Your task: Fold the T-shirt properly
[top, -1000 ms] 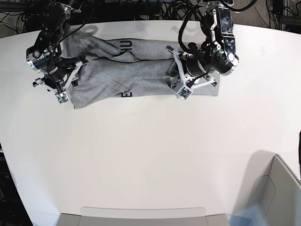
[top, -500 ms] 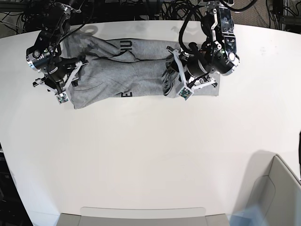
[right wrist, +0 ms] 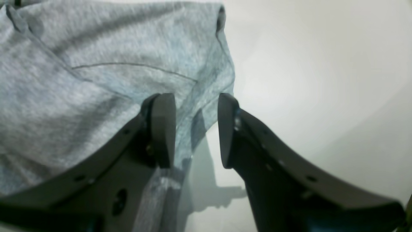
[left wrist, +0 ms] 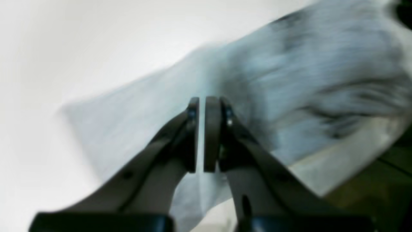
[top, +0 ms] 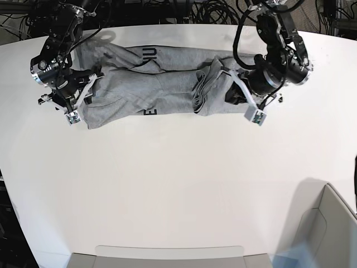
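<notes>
The heather-grey T-shirt [top: 150, 89] lies as a long band across the far side of the white table [top: 167, 184], with black letters showing at its top and lower edge. A raised ridge of bunched cloth [top: 203, 89] stands right of its middle. My left gripper [top: 251, 109] is at the shirt's right end. In the blurred left wrist view this gripper [left wrist: 201, 100] has its jaws almost together, with the T-shirt [left wrist: 322, 48] beyond them. My right gripper [top: 78, 103] is at the shirt's left end. The right wrist view shows that gripper [right wrist: 194, 96] open over the edge of the T-shirt [right wrist: 80, 64].
A grey bin [top: 329, 223] stands at the near right corner. A pale tray edge [top: 167, 252] runs along the front. Black cables [top: 184, 11] crowd the space behind the table's far edge.
My left arm has moved a little further right and up at the shirt's right end, and its jaws have stayed closed. A ridge of cloth has bunched up near the middle. The right arm has not moved.
</notes>
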Controlling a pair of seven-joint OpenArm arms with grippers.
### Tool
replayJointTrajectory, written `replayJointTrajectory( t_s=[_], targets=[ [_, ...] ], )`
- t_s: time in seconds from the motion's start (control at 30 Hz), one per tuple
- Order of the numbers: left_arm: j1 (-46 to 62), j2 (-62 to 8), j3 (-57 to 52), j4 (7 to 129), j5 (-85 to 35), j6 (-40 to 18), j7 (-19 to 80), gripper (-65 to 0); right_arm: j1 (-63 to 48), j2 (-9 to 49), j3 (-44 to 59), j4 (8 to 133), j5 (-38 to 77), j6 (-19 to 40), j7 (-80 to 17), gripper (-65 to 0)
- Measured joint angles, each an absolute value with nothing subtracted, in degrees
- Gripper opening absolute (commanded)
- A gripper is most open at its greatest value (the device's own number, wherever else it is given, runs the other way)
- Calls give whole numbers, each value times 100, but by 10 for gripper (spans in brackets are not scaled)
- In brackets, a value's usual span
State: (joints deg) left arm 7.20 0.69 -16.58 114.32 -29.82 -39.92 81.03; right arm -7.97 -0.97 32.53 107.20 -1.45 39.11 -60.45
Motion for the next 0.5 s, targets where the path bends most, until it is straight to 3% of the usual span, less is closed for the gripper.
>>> replayJointTrajectory(
  t_s=[0.13, 0.37, 0.5],
  targets=[
    [744, -309, -1291, 11332, -2670, -3990, 8082, -650, -797, -23, 3269, 10720, -158, 3911, -6049, -430],
    [749, -370, -189, 10165, -2681, -3990, 8075, -650, -794, -32, 3262, 10720, -145, 3911, -6047, -430],
    [757, -351, 320, 10224, -2696, -3990, 8086, -650, -797, -19, 3262, 10720, -148, 3911, -6049, -430]
  ],
)
